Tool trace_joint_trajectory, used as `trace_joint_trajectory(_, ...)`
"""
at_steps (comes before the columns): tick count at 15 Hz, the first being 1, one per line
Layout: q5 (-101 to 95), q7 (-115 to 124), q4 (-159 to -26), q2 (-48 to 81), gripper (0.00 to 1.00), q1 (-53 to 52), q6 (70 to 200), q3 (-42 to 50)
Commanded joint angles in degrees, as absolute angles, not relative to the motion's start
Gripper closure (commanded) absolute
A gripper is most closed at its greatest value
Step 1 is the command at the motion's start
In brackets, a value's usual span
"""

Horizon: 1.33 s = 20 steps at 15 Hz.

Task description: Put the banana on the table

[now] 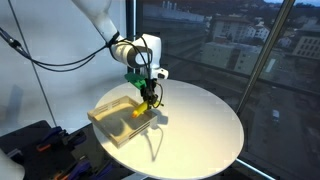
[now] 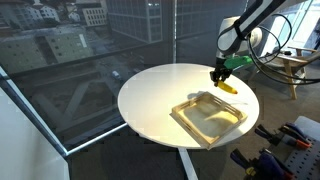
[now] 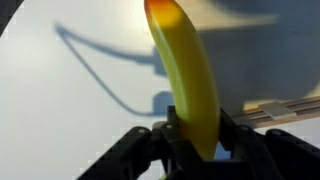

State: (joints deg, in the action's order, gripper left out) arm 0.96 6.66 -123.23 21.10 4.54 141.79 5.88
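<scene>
A round white table [image 1: 205,125] fills mid-frame, with a shallow beige tray [image 1: 108,118] on it. Above, the gripper [image 2: 221,74] is clamped on the banana [image 3: 185,75], hanging over bare tabletop just beside the tray. Lifting looks done; lowering and release are left.

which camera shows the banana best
The wrist view: the small curved yellow banana fills the frame, clamped between the dark jaws above the round white table. Both exterior views show it only as a small yellow banana, its shape still readable.
</scene>
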Motion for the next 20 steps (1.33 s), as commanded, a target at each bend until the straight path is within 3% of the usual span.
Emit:
trace_joint_trajectory(1, 1.47, 6.99, -121.48, 21.67, 0.84, 5.05, 141.24, 6.35)
trace_joint_trajectory(20, 6.5, 5.47, -107.88, 29.47, 0.84, 11.65, 131.57, 7.88)
